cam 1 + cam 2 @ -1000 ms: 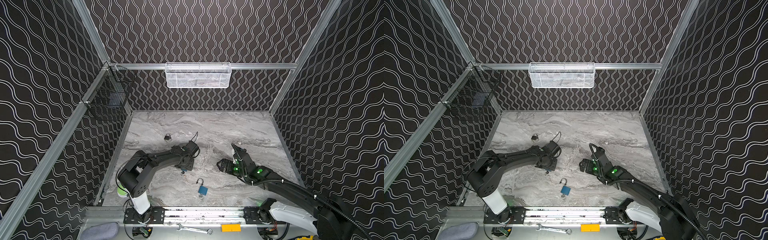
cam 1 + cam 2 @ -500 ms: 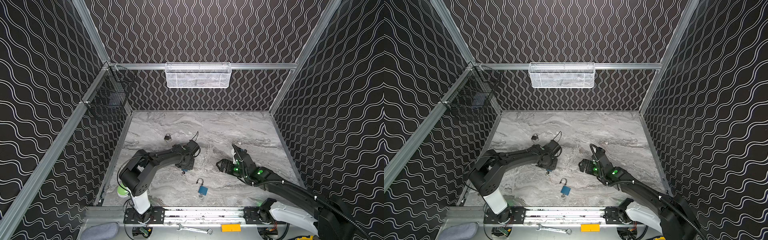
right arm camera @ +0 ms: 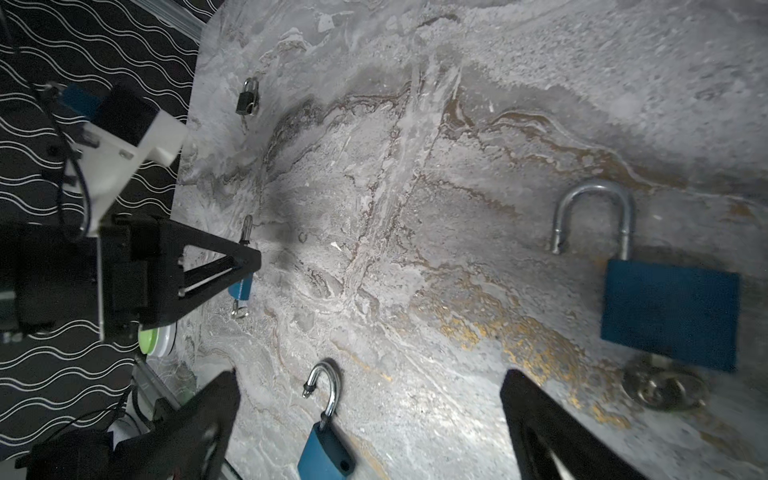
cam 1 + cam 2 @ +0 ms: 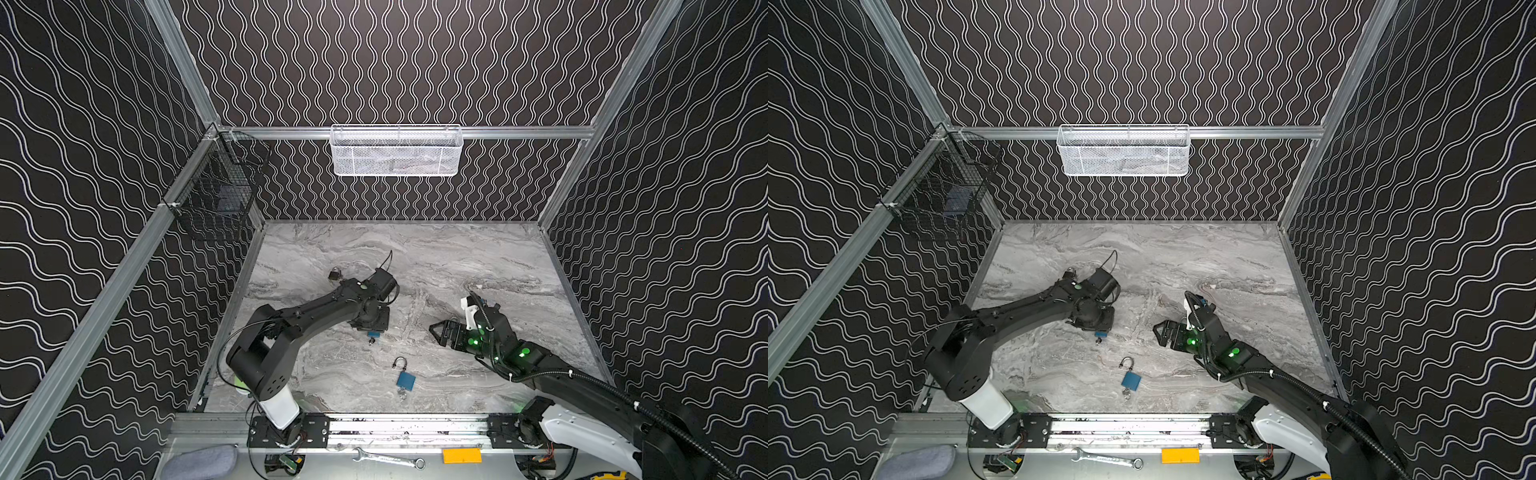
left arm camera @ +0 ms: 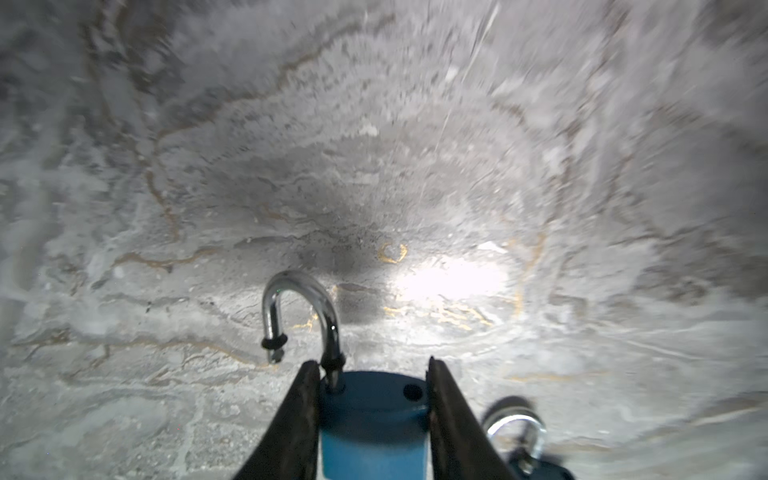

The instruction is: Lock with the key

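Observation:
My left gripper is shut on a small blue padlock by its sides. The padlock's shackle stands swung open, and a key ring with the key hangs at its other end. In both top views this gripper hangs just over the table left of centre, with the key dangling under it. My right gripper is open and low over the table at the right. It holds nothing. Two more blue padlocks lie open-shackled on the table. One of them shows in both top views.
A small black padlock lies behind the left arm. A white mesh basket hangs on the back wall and a black wire basket on the left wall. A wrench lies on the front rail. Patterned walls close in three sides.
The left gripper's jaws have drawn in on the small blue padlock. Both arms stay about where they were.

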Tool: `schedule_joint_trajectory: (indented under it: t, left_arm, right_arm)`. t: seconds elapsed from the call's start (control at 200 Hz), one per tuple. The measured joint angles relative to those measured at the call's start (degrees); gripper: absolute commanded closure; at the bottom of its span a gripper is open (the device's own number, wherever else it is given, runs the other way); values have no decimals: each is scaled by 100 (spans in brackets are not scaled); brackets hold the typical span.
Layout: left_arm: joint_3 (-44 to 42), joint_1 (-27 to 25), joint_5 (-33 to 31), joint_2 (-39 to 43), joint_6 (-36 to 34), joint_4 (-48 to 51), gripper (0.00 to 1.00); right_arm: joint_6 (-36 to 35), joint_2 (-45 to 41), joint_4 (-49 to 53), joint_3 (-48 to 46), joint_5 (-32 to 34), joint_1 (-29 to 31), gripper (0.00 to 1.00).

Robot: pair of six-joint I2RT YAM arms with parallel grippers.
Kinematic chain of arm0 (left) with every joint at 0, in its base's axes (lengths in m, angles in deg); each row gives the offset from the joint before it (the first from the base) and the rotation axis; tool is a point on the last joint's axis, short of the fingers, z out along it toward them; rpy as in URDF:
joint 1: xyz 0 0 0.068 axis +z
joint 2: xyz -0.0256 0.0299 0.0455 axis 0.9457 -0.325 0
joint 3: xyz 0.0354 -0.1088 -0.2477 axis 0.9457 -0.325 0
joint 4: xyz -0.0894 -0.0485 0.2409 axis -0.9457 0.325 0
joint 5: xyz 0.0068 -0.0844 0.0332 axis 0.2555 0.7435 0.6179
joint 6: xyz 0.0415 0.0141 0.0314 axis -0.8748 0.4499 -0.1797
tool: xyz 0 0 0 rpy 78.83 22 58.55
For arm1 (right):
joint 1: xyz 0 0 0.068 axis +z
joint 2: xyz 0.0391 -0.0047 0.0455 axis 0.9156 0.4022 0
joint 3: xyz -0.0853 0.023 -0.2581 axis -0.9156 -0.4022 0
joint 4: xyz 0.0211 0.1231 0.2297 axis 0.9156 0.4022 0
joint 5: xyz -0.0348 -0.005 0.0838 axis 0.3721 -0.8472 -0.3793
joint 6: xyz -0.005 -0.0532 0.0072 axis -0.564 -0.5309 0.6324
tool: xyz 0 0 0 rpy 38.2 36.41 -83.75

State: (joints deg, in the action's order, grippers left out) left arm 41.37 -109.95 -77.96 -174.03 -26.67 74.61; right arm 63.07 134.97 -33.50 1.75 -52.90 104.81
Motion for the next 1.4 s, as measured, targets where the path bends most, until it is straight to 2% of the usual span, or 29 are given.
schedule_joint_trajectory:
  t: [0.165,0.31,0.47,0.676,0.936,1.016,1.401]
  left_arm:
    - [37,160,164,299,302,-59,79]
    - [-278,428,304,785,748,-446,77]
    - [-555,629,553,1130,1231,-782,76]
    - [-942,708,791,1523,1825,-1259,75]
    - [-1202,780,1001,1707,2284,-1757,75]
    - [-1279,804,1064,1762,2374,-1843,75]
    - [-1502,1019,1377,1816,2542,-2236,75]
  right_arm:
    - [-109,380,-872,-55,-179,201,0]
    - [-149,933,-1939,-87,-192,603,0]
    - [-142,1661,-3021,-87,254,1091,7]
    - [-142,2529,-3738,417,949,1676,16]
    - [9,3432,-4063,1123,1252,1862,36]
    - [13,3617,-4113,1252,1255,1897,45]
    - [17,4238,-4299,1766,1272,1950,58]
